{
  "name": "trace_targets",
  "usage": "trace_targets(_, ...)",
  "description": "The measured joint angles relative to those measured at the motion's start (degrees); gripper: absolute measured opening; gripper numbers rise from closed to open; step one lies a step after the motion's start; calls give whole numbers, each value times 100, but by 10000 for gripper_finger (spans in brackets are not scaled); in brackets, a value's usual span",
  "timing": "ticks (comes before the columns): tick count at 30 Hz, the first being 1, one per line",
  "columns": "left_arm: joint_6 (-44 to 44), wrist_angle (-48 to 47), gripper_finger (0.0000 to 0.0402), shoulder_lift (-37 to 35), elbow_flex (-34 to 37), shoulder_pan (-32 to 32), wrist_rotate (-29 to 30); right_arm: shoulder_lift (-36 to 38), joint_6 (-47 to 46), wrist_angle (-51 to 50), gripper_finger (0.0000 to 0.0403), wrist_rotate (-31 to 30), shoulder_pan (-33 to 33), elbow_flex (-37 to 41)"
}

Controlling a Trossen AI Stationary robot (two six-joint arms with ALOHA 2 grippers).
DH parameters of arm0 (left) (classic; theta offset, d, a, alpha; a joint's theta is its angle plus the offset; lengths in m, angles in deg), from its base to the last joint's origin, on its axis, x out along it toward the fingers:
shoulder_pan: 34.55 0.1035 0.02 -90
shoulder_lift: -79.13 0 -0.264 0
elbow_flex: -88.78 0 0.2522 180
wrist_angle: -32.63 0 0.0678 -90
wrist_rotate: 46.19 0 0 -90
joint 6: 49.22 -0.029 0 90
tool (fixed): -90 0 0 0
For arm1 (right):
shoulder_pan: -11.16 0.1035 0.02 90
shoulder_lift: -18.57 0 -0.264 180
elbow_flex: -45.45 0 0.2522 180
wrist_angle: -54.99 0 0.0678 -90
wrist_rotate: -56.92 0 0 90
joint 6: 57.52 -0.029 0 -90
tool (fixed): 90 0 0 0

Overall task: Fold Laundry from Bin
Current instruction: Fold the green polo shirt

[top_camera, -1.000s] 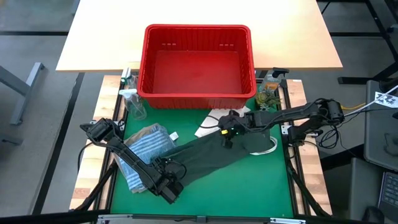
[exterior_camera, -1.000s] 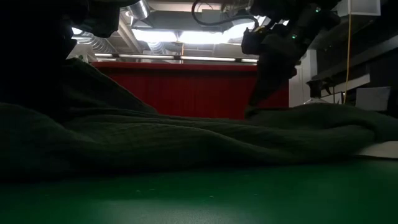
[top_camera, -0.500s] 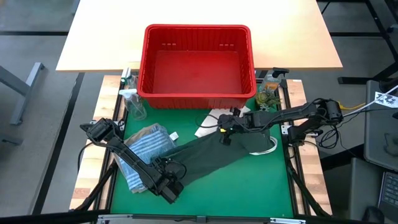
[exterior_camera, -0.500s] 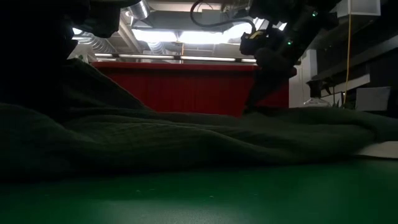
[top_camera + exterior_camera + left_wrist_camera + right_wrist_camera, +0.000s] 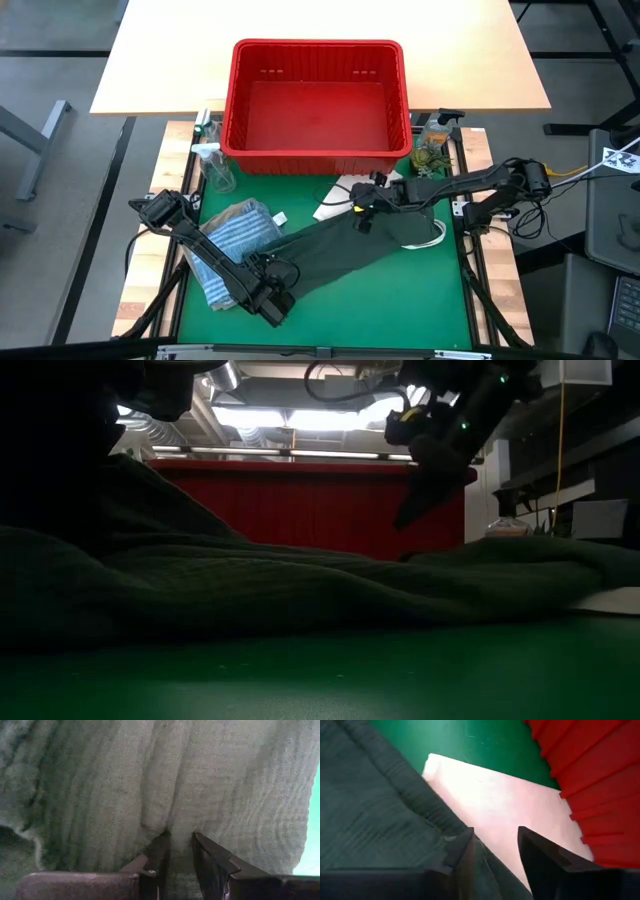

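Your dark green garment (image 5: 330,255) lies spread diagonally across the green mat (image 5: 400,300), whose near right part is bare. The bin (image 5: 316,100) borders the far edge; a white cloth (image 5: 345,195) lies just before it. Left gripper (image 5: 272,290) pinches the garment's near end. Right gripper (image 5: 362,212) hangs over its far end, jaws parted, holding nothing.

I see open green worktop (image 5: 400,290) at lower right, while the dark green garment (image 5: 330,252) crosses mid-frame and the bin (image 5: 316,158) blocks the top.
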Motion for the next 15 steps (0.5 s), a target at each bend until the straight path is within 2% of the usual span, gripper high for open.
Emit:
trace_targets(3,0,0,80,0,0,12,-19,2,232,-605,165,121,0,-391)
trace_targets(8,30,-5,80,0,0,80,-272,2,230,-1888,170,247,22,-1097)
trace_targets(15,-55,-235,80,4,-322,81,-309,11,59,-3217,170,176,646,-1479)
